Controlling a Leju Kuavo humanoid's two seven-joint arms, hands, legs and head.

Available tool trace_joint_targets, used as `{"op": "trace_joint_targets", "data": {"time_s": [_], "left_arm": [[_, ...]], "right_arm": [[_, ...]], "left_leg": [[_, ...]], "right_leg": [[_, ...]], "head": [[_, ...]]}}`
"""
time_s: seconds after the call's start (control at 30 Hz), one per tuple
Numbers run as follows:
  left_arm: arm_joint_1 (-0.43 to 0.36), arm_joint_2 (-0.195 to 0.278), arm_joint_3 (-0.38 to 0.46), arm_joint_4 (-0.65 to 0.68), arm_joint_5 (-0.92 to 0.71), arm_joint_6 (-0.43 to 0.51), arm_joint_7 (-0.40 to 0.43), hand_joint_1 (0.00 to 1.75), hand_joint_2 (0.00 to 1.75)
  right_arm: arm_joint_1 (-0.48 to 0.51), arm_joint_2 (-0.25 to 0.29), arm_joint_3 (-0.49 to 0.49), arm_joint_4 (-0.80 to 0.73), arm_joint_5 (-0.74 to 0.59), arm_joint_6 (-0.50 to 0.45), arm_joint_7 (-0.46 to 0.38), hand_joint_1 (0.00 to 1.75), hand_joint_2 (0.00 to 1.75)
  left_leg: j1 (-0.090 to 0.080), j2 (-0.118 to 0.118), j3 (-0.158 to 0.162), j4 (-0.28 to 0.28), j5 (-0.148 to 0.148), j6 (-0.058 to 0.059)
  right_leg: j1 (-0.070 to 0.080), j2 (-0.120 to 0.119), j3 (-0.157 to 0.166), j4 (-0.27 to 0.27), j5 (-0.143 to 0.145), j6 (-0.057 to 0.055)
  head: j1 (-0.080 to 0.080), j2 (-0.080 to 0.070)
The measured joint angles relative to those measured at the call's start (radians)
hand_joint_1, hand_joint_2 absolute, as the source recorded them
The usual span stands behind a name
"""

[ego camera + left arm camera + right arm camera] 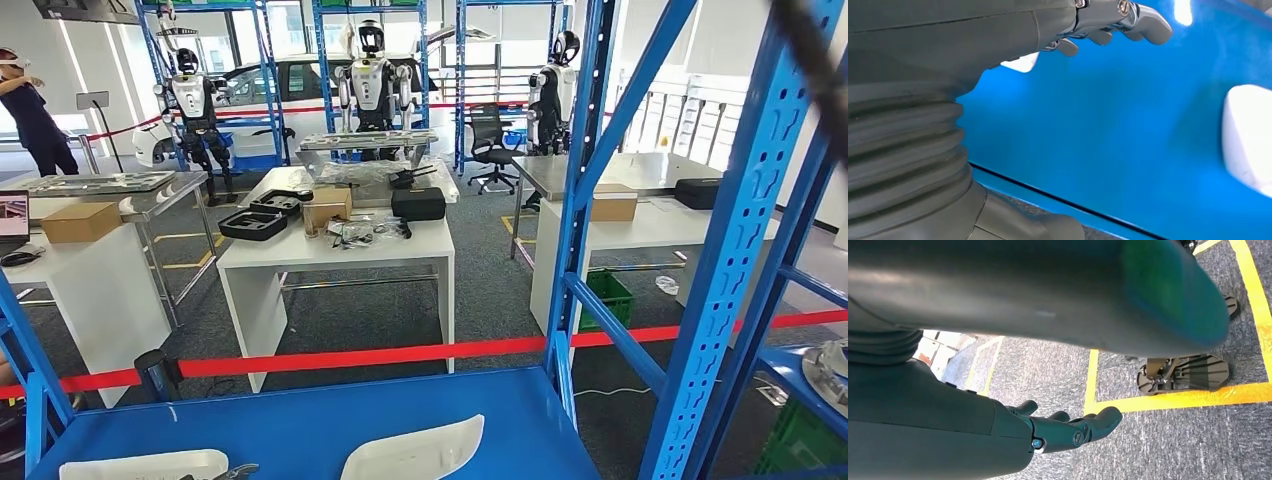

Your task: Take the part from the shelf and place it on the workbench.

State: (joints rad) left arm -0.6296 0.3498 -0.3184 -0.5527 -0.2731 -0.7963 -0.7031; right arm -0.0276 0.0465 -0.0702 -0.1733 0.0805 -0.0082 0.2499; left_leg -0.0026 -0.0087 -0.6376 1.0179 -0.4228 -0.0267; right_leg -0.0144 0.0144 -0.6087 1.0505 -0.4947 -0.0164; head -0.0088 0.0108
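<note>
Two white parts are seen on the blue shelf [300, 430] in the head view: one part [412, 450] near the middle of the shelf front, and a second part [145, 465] at the left, cut by the lower edge of the picture. The middle part is a flat curved shell; its long axis is laid across the shelf, and its narrower tip is pointed to the right and slightly away from the robot. The second part is laid with its long axis also across the shelf.

The left hand [1108, 25] is held above the shelf, close to a white part, with the fingers [1148, 22] slightly bent and spread; nothing is gripped by it. The right hand [1068, 430] is hung over the grey floor [1173, 450], beside yellow lines [1188, 397]; its fingers are loosely curved, apart, and nothing is held.

Behind the shelf, a red tape [400, 353] is stretched. On a white table [340, 250] a cardboard box [327, 208] and black trays [255, 224] are placed; what is inside them cannot be told. A green crate [608, 297] is set under another table.
</note>
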Motion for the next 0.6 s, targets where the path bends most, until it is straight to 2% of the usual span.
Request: {"op": "trace_joint_targets", "data": {"time_s": [0.07,0.2,0.27,0.47,0.6], "left_arm": [[-0.001,0.002,-0.02,0.009,-0.007,0.033,0.0,0.0,1.75],[-0.009,-0.004,-0.043,0.037,-0.007,0.186,0.0,0.0,1.75],[-0.013,-0.011,-0.045,0.043,0.011,0.227,0.0,0.0,1.75],[-0.014,-0.024,-0.045,0.042,0.073,0.273,0.0,0.0,1.75],[-0.006,-0.026,-0.04,0.026,0.121,0.256,0.0,0.0,1.75]], "right_arm": [[0.0,0.0,0.0,0.0,0.0,0.0,0.0,0.0,0.0],[0.0,0.0,-0.001,0.0,0.0,0.0,0.0,0.0,0.0],[0.0,0.0,-0.001,0.0,0.0,-0.001,0.0,0.0,0.0],[0.0,0.0,-0.002,0.0,0.0,-0.002,0.0,0.0,0.0],[0.0,0.0,-0.002,0.0,0.002,-0.002,0.0,0.0,0.0]], "left_leg": [[0.0,0.0,0.0,0.0,0.0,0.0],[0.0,0.0,0.0,0.0,0.0,0.0],[0.0,0.0,0.0,0.0,0.0,0.0],[0.0,0.0,0.0,0.0,-0.001,0.001],[0.0,0.0,0.0,0.0,-0.001,0.001]], "right_leg": [[0.0,0.0,0.0,0.0,0.0,0.0],[0.0,0.0,0.0,0.0,0.0,0.0],[0.0,0.0,0.0,0.0,0.0,0.0],[0.0,0.0,0.0,-0.001,0.0,0.0],[0.0,0.0,0.0,-0.001,0.0,0.0]], "head": [[0.0,0.0],[0.0,0.0],[0.0,0.0],[0.0,0.0],[0.0,0.0]]}}
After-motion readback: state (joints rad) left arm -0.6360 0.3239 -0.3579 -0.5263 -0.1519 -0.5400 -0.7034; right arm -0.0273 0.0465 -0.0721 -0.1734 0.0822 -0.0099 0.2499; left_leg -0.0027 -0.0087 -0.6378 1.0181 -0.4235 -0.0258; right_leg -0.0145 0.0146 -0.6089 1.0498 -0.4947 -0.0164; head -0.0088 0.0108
